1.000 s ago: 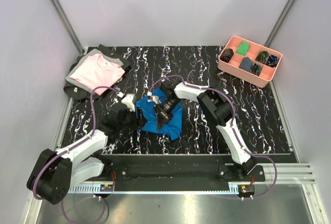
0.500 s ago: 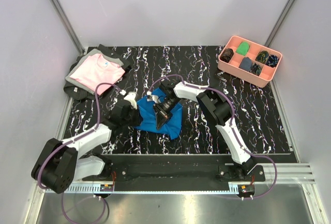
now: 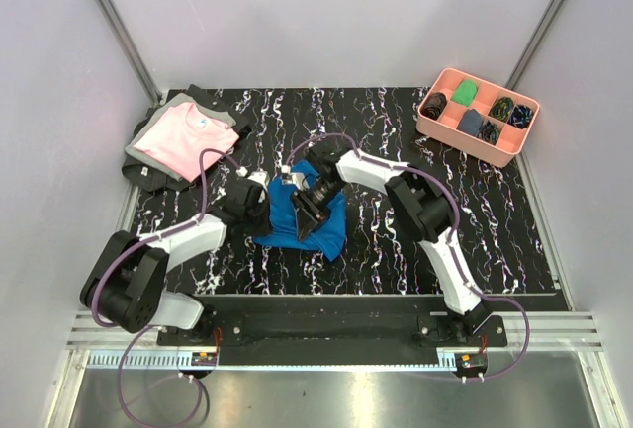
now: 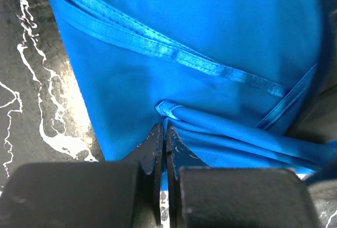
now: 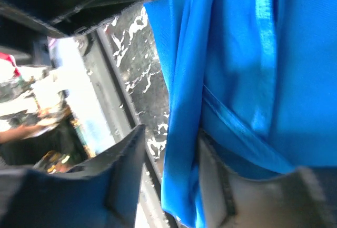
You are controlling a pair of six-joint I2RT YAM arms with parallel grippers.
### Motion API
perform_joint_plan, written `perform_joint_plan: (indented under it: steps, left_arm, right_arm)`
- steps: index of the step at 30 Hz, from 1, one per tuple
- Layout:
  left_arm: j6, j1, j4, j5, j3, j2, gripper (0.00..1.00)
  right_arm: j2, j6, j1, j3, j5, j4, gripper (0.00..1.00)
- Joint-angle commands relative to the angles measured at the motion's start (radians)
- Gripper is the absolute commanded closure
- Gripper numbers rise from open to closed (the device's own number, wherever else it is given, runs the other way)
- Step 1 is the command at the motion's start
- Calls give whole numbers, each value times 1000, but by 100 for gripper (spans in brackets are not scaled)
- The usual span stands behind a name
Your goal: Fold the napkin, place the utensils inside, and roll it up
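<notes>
At the middle of the black, white-veined worktop (image 3: 415,250) lies the napkin (image 3: 287,230), a shiny royal-blue cloth bunched into a rough, folded heap, with its lowest corner pointing toward 5 o'clock. Shiny hem bands run across its layers in the left wrist view, and a small folded corner sits just ahead of the fingertips there.

The left claw (image 4: 164,130) meets the napkin's 9 o'clock edge. Its fingers are pressed together, with the tips right at that folded corner. Whether any cloth is caught between them cannot be told.

The right claw (image 5: 171,144) comes in over the napkin from 1 o'clock and points down onto its lower middle. Its fingers stand spread apart, with a hanging fold of the blue cloth between them.

Well apart from the napkin, a folded pink shirt (image 3: 186,139) on top of grey and black cloths lies at 10 o'clock. A salmon compartment tray (image 3: 465,146) holding small cloth bundles sits at 2 o'clock, by the far corner.
</notes>
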Motion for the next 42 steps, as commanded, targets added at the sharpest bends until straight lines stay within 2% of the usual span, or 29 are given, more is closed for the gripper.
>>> perform_joint_plan:
  steps: [1,4,8,10,12,13,15,18,23,30,36,42]
  left_arm:
    - [-25,12,-43,-24,33,11,100]
    - [-22,26,-48,-12,44,14,100]
    - [-13,56,-48,48,49,30,100]
    - [-12,75,-48,74,50,37,100]
    - [-13,82,-45,89,50,47,100]
    - [-15,87,-42,101,52,50,100]
    - [-19,90,-32,117,50,57,100]
    - [-19,101,-31,141,53,71,100]
    - [-24,115,-29,164,58,88,100]
    - [-25,119,-29,170,58,91,100]
    - [-25,129,-29,172,56,90,100]
    - [-25,136,-32,172,61,91,100]
  right_arm:
    - [-203,65,-20,-53,157,104,39]
    - [-350,112,-20,-182,315,230,29]
    - [-576,133,-18,-423,503,412,25]
    - [-691,124,11,-550,604,489,23]
    - [-743,110,52,-606,731,512,23]
    - [-779,101,110,-644,782,517,23]
    - [-799,96,173,-672,912,540,23]
    - [-817,115,273,-716,1025,601,23]
    - [-759,92,422,-733,1242,658,24]
    - [-641,46,483,-744,1377,701,27]
    - [-624,61,486,-766,1417,698,39]
    - [-623,76,488,-782,1368,669,60]
